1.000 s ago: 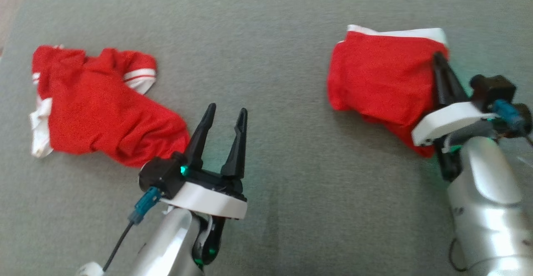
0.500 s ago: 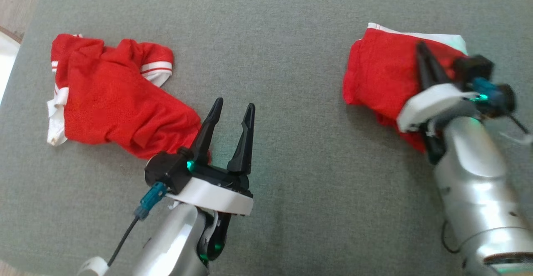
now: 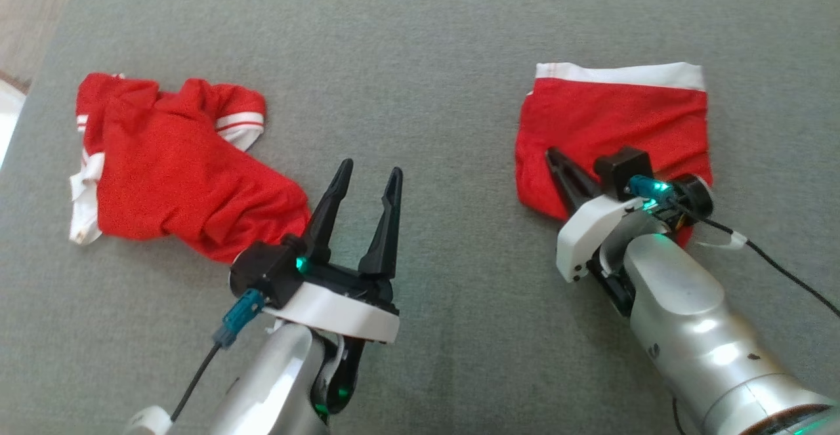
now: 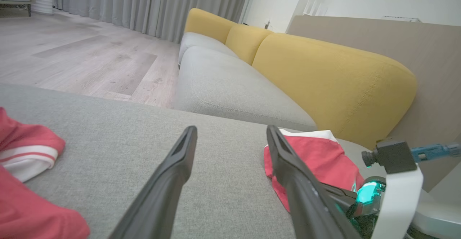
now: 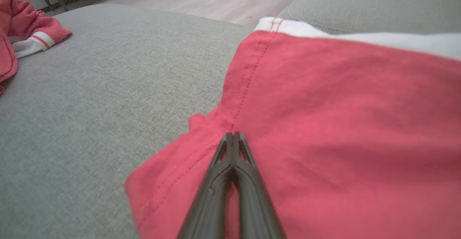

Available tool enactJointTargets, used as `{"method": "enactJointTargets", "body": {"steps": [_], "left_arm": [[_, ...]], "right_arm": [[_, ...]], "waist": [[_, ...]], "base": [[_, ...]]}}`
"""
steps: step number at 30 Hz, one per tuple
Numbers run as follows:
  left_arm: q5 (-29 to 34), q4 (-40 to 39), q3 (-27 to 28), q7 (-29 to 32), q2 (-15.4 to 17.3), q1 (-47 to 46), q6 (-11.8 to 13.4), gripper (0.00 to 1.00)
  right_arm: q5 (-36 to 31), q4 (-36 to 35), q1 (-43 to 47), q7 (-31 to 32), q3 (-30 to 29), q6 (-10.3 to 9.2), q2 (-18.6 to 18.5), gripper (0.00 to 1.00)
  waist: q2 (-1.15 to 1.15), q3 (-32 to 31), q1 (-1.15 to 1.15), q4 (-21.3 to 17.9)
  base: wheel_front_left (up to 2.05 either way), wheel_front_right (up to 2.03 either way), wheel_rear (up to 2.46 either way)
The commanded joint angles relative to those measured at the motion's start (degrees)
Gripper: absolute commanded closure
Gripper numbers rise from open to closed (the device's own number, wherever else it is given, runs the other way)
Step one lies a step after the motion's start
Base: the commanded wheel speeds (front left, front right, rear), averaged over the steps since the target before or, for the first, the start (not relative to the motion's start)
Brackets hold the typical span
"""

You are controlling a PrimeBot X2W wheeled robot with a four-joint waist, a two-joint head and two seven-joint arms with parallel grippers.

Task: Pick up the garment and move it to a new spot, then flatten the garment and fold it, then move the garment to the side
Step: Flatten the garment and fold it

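— Right gripper (image 3: 550, 153), condition?

— Clenched, fingers pressed together. I have its tips down on the folded garment (image 3: 617, 113), at the near left corner, beside a stitched seam (image 5: 248, 69). I cannot tell whether a pinch of cloth sits between them. The right wrist view gives a small pucker (image 5: 197, 120) just left of the tips, nothing more.

— Garment's position relative to it?

— Flat on the grey cushion (image 3: 420, 41), on my right side. From the tips the cloth runs forward and to the right. Its long axis lies left to right, parallel to the white band (image 3: 620, 74) on the far edge. I judge any shift to the side belongs to the right arm (image 3: 676, 304), which is already on it.

— Left gripper (image 3: 371, 167)?

— Released, jaws wide and empty. It is well apart from the folded garment and just beside the crumpled garment (image 3: 164, 166).

— Obstructions?

— My right arm covers the near right corner of the folded garment. I cannot inspect the layers underneath. Both wrist views cut the crumpled garment off at their left edge.
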Motion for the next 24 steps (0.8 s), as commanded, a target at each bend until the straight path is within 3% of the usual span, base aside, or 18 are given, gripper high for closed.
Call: {"method": "enactJointTargets", "body": {"steps": [1,5,8,14,19,24], "left_arm": [[0.0,-1.6,2.3,-0.5,0.2,-0.1,0.2,0.00],[0.5,-1.3,3.1,-0.5,0.2,0.2,0.0,0.00],[1.0,-1.3,3.9,-0.5,0.2,0.3,-0.2,0.00],[2.0,-1.7,6.3,-0.5,0.2,1.2,-0.4,0.00],[2.6,-1.9,8.3,-0.5,0.2,2.3,-0.5,0.00],[3.2,-2.1,10.1,-0.5,0.2,3.5,-0.8,0.00]], "right_arm": [[0.8,0.7,1.5,0.7,1.8,-0.05,1.1,1.00],[5.4,-1.3,1.3,-0.8,3.1,-0.05,-0.1,1.00],[7.7,-5.1,0.9,-1.4,1.0,-0.05,-2.1,1.00],[4.6,-21.3,6.3,-1.4,-12.3,-0.05,-4.2,1.00],[-1.7,-33.2,15.4,-1.5,-23.3,-0.05,-1.6,1.00],[-4.5,-41.2,23.3,-1.5,-29.4,-0.05,0.8,1.00]], "waist": [[0.00,-0.4,0.00,-0.6],[0.00,-1.6,0.00,-2.3],[0.00,-2.7,0.00,-3.9],[0.00,-5.4,0.00,-7.8],[0.00,-7.4,0.00,-10.5],[0.00,-8.5,0.00,-12.5]], "base": [[0.00,0.00,0.00],[0.00,0.00,0.00],[0.00,0.00,0.00],[0.00,0.00,0.00],[0.00,0.00,0.00],[0.00,0.00,0.00]]}}
